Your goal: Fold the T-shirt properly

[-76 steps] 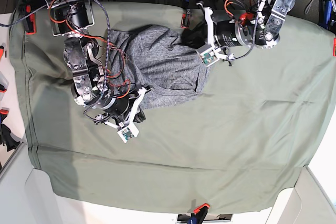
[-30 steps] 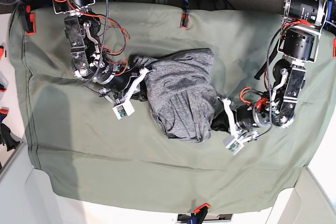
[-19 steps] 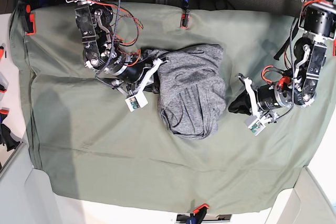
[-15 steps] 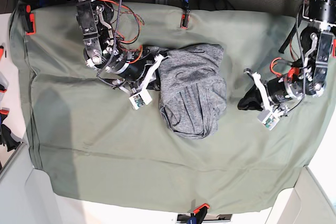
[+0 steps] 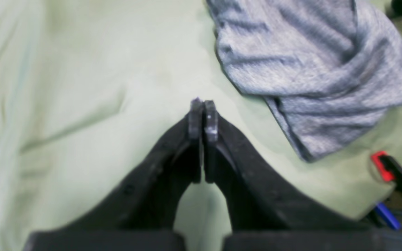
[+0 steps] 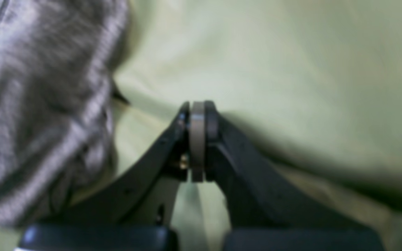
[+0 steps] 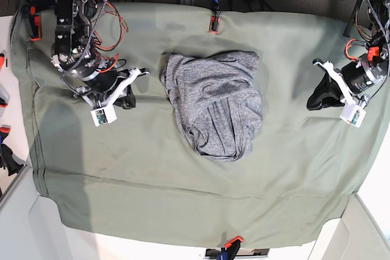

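the t-shirt (image 7: 216, 105) lies bunched in a rumpled grey heap near the middle of the green table cloth (image 7: 183, 193), its wider part toward the far edge and a narrower rounded end toward the near edge, with deep creases running across it. neither arm touches it. the right gripper (image 7: 127, 95) sits on the base view's left, just beside the shirt's edge but apart from it; in its wrist view the two black fingers (image 6: 209, 120) are pressed flat together with nothing between them, and the blurred grey fabric fills the left of that picture. the left gripper (image 7: 317, 98) is well apart from the shirt, near the cloth's edge on the base view's right; its wrist view shows the pads (image 5: 210, 120) closed against each other and holding nothing, hovering over bare cloth with the shirt's hem up to the right. a red clamp (image 5: 384, 164) grips the cloth's border there, and another red clamp (image 7: 212, 24) holds the far edge
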`<state>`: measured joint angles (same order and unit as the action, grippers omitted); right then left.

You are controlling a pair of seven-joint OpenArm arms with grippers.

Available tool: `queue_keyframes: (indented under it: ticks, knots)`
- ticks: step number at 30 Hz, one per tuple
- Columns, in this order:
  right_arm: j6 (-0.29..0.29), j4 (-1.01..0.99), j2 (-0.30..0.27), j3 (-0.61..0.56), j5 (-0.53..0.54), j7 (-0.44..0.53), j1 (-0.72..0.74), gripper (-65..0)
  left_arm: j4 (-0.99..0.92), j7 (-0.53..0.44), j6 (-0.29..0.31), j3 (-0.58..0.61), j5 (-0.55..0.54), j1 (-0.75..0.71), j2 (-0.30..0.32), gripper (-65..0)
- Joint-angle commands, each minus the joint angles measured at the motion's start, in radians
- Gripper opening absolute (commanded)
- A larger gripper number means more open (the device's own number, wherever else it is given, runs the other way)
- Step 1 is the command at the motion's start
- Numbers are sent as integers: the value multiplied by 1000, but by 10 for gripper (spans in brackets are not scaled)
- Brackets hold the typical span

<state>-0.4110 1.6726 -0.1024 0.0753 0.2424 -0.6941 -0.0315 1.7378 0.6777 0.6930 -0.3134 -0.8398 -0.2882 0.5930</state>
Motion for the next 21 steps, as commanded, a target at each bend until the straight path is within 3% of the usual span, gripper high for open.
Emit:
queue_keyframes:
  ticks: [1,8,15,21]
  knots:
    - [-4,33,-16,21,33,18,-5,-650,30,-18,5,-28,-26,-19,18,-650]
    - [-33,139,-75,104,123,4,-166,-650,138,39,5,-110,-62,-217,-23,-650]
    - [-81,203,-107,106,235,-44,-350,-650,185,49,5,-113,-57,-462,-34,-650]
    - [-125,203,-135,106,274,-44,-510,-650,185,26,5,-111,65,-633,-34,-650]
